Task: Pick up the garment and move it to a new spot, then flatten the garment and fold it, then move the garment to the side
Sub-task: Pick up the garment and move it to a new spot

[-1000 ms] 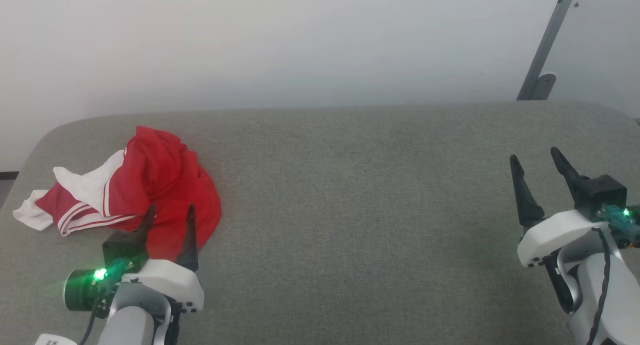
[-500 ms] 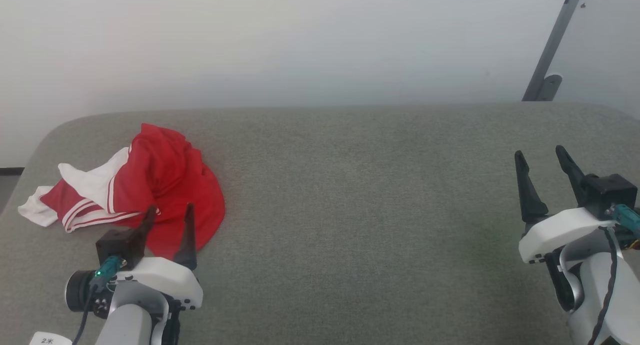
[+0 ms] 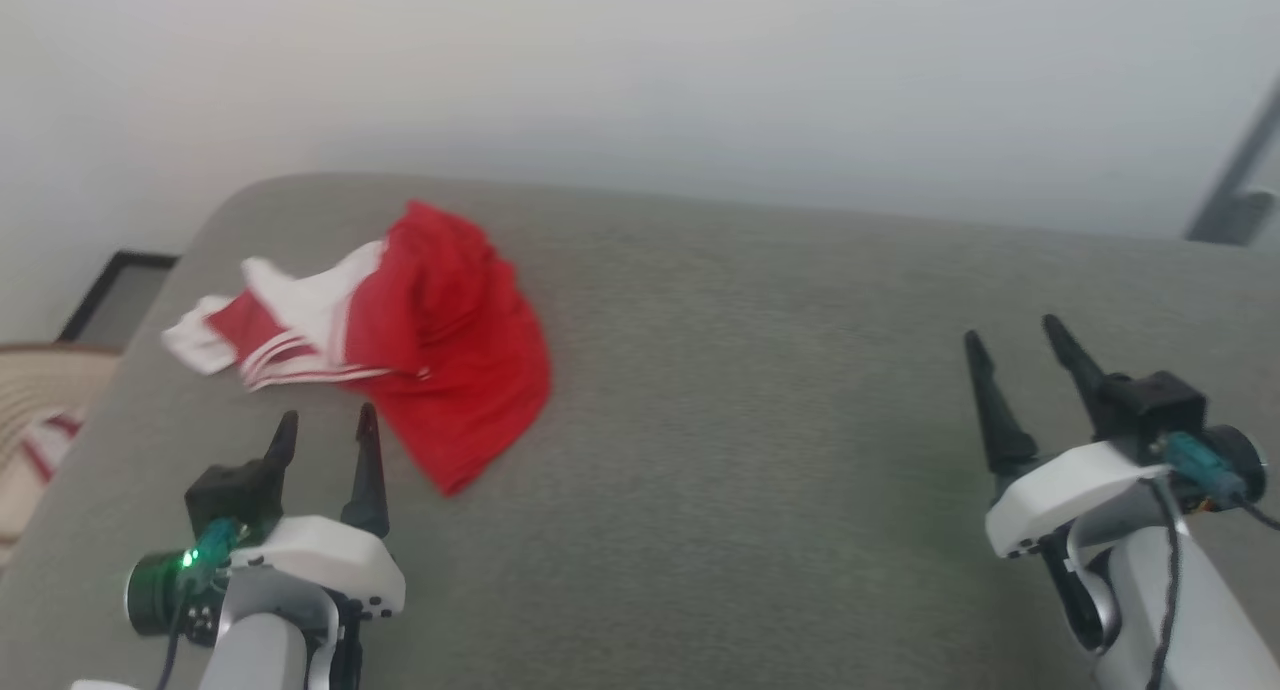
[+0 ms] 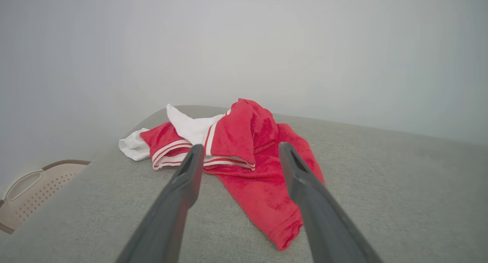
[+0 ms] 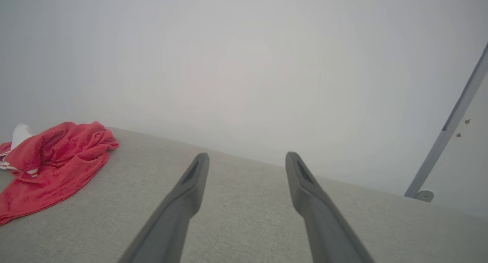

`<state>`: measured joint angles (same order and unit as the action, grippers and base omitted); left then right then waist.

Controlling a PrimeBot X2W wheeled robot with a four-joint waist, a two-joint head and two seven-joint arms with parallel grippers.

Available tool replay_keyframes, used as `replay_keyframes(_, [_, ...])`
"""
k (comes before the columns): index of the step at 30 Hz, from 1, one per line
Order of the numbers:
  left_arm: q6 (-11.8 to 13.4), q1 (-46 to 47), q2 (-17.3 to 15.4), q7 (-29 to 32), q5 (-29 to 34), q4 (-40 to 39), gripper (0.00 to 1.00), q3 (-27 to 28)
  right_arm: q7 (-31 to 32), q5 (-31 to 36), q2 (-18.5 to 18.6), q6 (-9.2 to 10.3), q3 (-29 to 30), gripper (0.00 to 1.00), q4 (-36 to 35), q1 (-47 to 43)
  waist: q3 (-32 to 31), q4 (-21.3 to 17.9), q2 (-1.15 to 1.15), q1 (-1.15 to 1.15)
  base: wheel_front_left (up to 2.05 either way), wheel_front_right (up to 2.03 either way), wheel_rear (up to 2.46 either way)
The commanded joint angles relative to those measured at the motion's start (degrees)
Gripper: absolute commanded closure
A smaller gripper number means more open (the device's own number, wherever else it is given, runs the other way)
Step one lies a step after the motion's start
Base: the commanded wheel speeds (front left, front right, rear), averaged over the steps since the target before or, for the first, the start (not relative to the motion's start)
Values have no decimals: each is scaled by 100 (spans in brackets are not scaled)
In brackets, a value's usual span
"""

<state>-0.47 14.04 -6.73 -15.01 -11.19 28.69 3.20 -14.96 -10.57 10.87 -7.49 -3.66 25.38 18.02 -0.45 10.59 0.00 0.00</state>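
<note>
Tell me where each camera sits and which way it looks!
Head view: on the robot's head, looking forward and down at the grey cushion and the garment; the left gripper and right gripper show at the bottom, both open.
Left wrist view: on the left wrist, looking along its two fingers straight at the garment.
Right wrist view: on the right wrist, facing cushion and wall, garment at its left edge.
Shared: all three see the garment; head and left wrist views catch a basket.
</note>
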Motion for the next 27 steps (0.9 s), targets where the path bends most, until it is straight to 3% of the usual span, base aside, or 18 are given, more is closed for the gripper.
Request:
replay_keyframes(1, [34, -90, 24, -25, 13, -51, 0, 49, -31, -21, -18, -1, -62, 0, -43, -31, 48, 404, 0, 0, 0, 0, 0])
replay_keyframes(12, [161, -565, 202, -25, 243, -522, 0, 265, -31, -155, -206, -1, -520, 0, -196, -150, -20, 1814, 0, 0, 0, 0, 0])
replay_keyframes(17, [315, -924, 307, -25, 184, -1005, 0, 489, -31, -207, -257, -1, -946, 0, -131, 95, 124, 1948, 0, 0, 0, 0, 0])
replay_keyframes(24, [307, -1197, 351, -25, 99, -1321, 0, 584, -26, -354, -206, -1, -1234, 0, 2, 339, 204, 1983, 0, 0, 0, 0, 0])
replay_keyframes(27, [164, -1052, 363, -25, 91, -1197, 0, 477, -26, -397, -167, -1, -1180, 0, -17, 274, 212, 1951, 0, 0, 0, 0, 0])
